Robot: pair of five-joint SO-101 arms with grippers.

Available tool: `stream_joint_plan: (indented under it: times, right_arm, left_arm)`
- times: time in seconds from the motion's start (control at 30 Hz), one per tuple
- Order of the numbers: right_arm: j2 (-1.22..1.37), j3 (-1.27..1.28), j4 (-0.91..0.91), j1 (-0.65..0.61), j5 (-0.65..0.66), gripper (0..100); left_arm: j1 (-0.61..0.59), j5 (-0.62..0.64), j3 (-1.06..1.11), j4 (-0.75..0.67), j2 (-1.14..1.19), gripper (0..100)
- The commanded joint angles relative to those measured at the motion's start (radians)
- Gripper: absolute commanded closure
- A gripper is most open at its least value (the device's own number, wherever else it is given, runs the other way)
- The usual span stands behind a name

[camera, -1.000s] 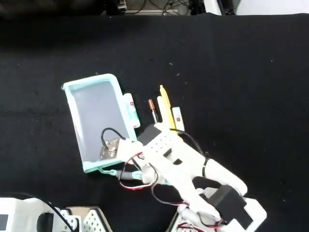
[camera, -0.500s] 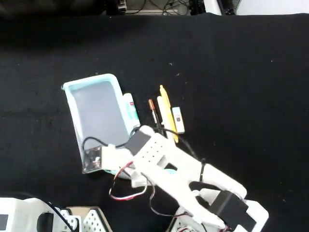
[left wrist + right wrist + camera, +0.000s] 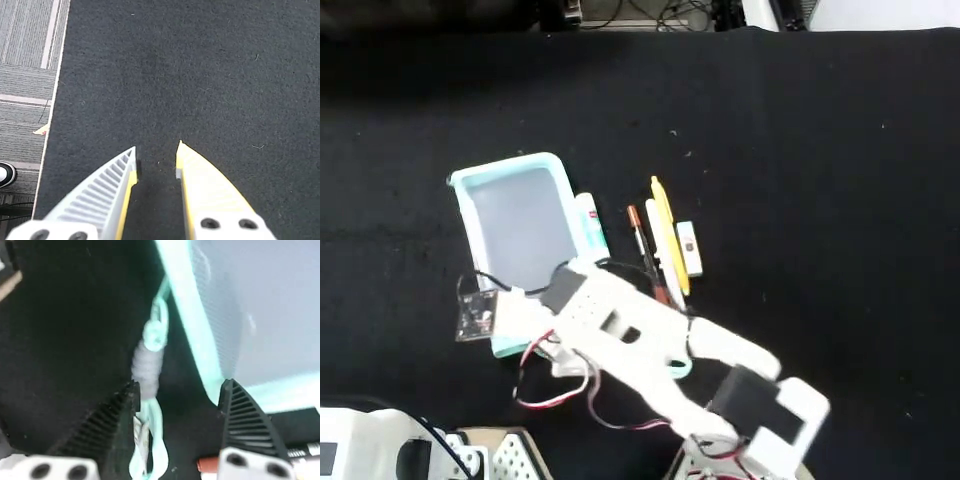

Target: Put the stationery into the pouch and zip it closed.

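Task at an early stage, with no stationery packed. The pouch (image 3: 520, 222), grey-panelled with a pale teal border, lies flat on the black cloth (image 3: 820, 150) left of centre, its long axis running near to far. Five pieces of stationery lie outside it on the cloth to its right. A white-and-teal tube (image 3: 590, 228) lies against the pouch's right edge. Further right are a brown pen, a white pen and a yellow pen (image 3: 665, 230), and a small white block (image 3: 689, 248) lies just beside the yellow pen. Nothing can be seen through the grey panel, and the views do not settle whether the zip stands open or shut.

The right arm (image 3: 620, 335) reaches from the near right across to the pouch's near end. In its wrist view the right gripper (image 3: 180, 387) has its jaws well apart and holds nothing. They straddle the teal zipper pull cord (image 3: 152, 337), which lies on the cloth just beside the pouch border (image 3: 187, 315). The left gripper (image 3: 156, 150) hangs over bare cloth near the table's left edge, with its fingers slightly apart and nothing between them.

Judged from this layout, the step in hand concerns the zip pull. Loading all five items and the final zip closure remain to be done.
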Motion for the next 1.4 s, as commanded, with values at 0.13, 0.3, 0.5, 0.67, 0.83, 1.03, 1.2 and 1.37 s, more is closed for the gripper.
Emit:
stream_joint_plan:
  times: [0.13, 0.3, 0.5, 0.67, 0.83, 1.03, 1.2, 1.37]
  right_arm:
    - [0.036, -0.067, 0.018, -0.068, -0.048, 73.7]
    - [-0.027, -0.067, 0.08, -0.071, -0.048, 73.8]
    - [-0.077, -0.051, 0.126, -0.072, -0.048, 74.0]
    - [-0.041, -0.041, 0.078, -0.078, -0.063, 73.7]
    - [0.065, -0.068, 0.035, -0.11, -0.124, 73.7]
    - [0.196, -0.16, 0.04, -0.114, -0.17, 73.8]
    - [0.292, -0.259, 0.11, -0.114, -0.18, 74.0]
    - [0.377, -0.343, 0.147, -0.097, -0.18, 82.3]
  left_arm:
    - [0.012, 0.008, -0.056, -0.018, -0.012, 85]
    - [0.012, 0.008, -0.056, -0.018, -0.014, 85]
    - [0.008, 0.008, -0.054, -0.018, -0.014, 85]
    - [0.008, 0.008, -0.053, -0.018, -0.014, 85]
    - [0.005, 0.008, -0.056, -0.018, -0.014, 85]
    - [0.004, 0.008, -0.056, -0.018, -0.015, 85]
    - [0.004, 0.008, -0.058, -0.018, -0.017, 85]
    - [0.002, 0.008, -0.058, -0.018, -0.017, 85]
